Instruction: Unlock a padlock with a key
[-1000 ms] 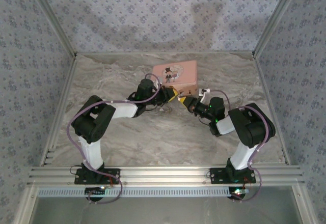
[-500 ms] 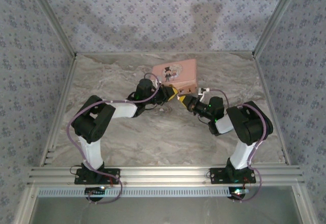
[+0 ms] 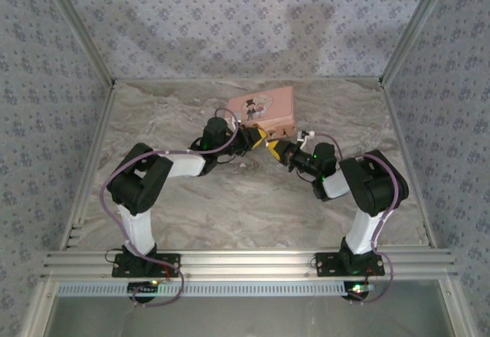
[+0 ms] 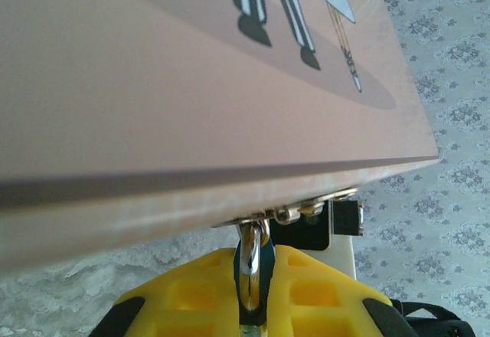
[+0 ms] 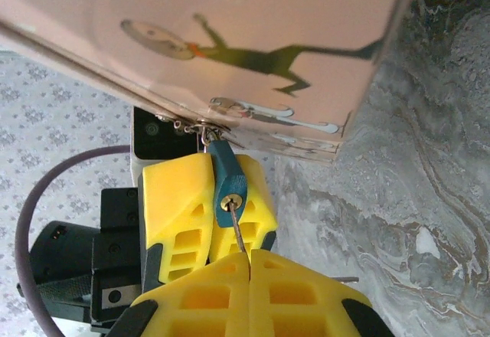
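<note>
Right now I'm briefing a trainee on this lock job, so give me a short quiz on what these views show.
1. True or false: the left fingers clamp the padlock.
2. Which pinch the key? A) left fingers B) right fingers
3. Fill in: the padlock hangs from the clasp of the ____ tin.
Key: 1 true; 2 B; 3 pink.

The tin [image 3: 264,109] sits at the back of the bench [image 3: 230,199]. The padlock [image 5: 228,181] hangs at its near edge, inside the left gripper [image 3: 256,136]. The key [image 5: 239,236], in the right gripper [image 3: 274,150] just to the right, meets its keyhole.
</note>
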